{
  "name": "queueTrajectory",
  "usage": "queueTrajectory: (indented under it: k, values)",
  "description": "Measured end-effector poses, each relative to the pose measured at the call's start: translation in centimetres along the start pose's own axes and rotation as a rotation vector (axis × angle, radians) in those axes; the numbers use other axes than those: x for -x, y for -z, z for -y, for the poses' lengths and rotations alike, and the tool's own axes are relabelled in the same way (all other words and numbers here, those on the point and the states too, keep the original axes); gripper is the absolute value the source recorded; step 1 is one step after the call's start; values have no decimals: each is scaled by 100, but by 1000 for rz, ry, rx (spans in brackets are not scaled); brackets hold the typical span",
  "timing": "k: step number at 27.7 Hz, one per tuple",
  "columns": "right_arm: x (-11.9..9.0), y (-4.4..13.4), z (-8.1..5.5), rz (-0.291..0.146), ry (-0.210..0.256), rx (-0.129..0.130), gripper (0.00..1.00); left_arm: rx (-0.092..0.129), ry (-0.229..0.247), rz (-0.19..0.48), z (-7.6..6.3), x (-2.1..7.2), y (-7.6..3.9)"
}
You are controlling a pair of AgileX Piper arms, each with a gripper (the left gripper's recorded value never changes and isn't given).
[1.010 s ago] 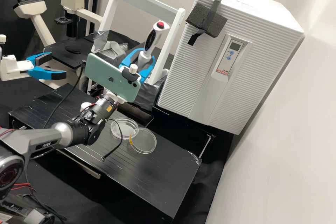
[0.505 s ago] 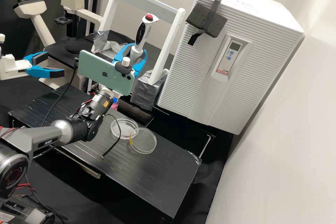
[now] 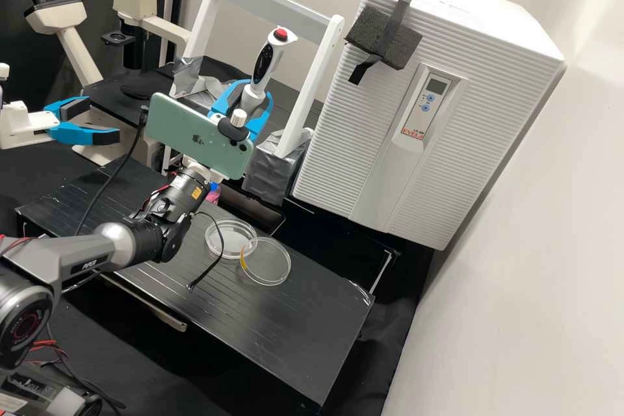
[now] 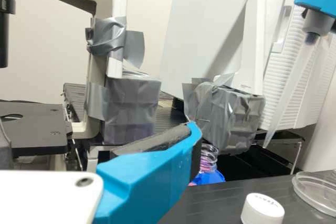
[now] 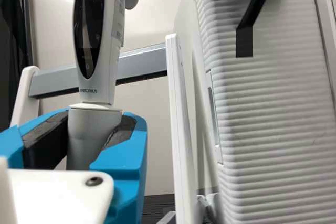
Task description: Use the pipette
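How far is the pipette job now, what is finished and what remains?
Done: the right gripper is shut on the pipette, clear of the bench. In hand: its tip hangs in the air, not yet in the open bottle. Left, likely: drawing liquid, then dispensing into a petri dish.

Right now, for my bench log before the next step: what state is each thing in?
Pipette: held aloft, tilted, tip fitted.
Right tool: shut on pipette.
Left tool: open, empty.
Bottle: uncapped, pink liquid inside.
White cap: off, lying on bench.
Petri dishes: one flat on bench, the other leaning on its rim.
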State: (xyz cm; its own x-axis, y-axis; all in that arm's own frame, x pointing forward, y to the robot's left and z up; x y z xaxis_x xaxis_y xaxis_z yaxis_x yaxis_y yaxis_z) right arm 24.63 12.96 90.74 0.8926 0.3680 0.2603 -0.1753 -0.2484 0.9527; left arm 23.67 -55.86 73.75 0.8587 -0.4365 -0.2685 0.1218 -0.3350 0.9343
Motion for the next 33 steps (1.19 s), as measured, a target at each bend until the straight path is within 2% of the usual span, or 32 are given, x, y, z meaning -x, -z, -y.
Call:
queueTrajectory:
  k: [3, 5, 9, 11, 14, 15, 16, 22, 26, 28, 31, 33]
  values:
    - [-2, -9, 0, 3, 0, -40, 0, 1, 4, 9, 11, 0, -24]
    - [-10, -31, 13, 9, 3, -77, 0, 2, 6, 13, 17, 0, -36]
    - [-7, -71, 38, 21, 9, -136, 0, 3, 10, 22, 28, 1, -60]
    - [-1, -91, 51, 28, 13, -147, 0, 3, 11, 24, 31, 1, -65]
    - [4, -103, 41, 33, 9, -145, 0, 8, 11, 22, 34, 1, -71]
    - [4, -107, 32, 33, 5, -140, 0, 9, 10, 21, 33, 1, -70]
    - [6, -121, 10, 38, -2, -117, 0, 9, 10, 25, 34, -2, -82]
    - [36, -84, -112, 28, -51, -40, 0, 10, 10, 24, 34, -2, -81]
    - [39, -85, -123, 35, -60, 33, 0, 10, 9, 23, 33, -2, -80]
    - [35, -126, -116, 69, -57, 88, 0, 11, 9, 22, 33, -2, -79]
    - [23, -223, -92, 130, -50, 131, 0, 11, 9, 22, 33, -2, -79]
    - [21, -296, -87, 179, -44, 143, 0, 11, 17, 18, 57, -9, -68]
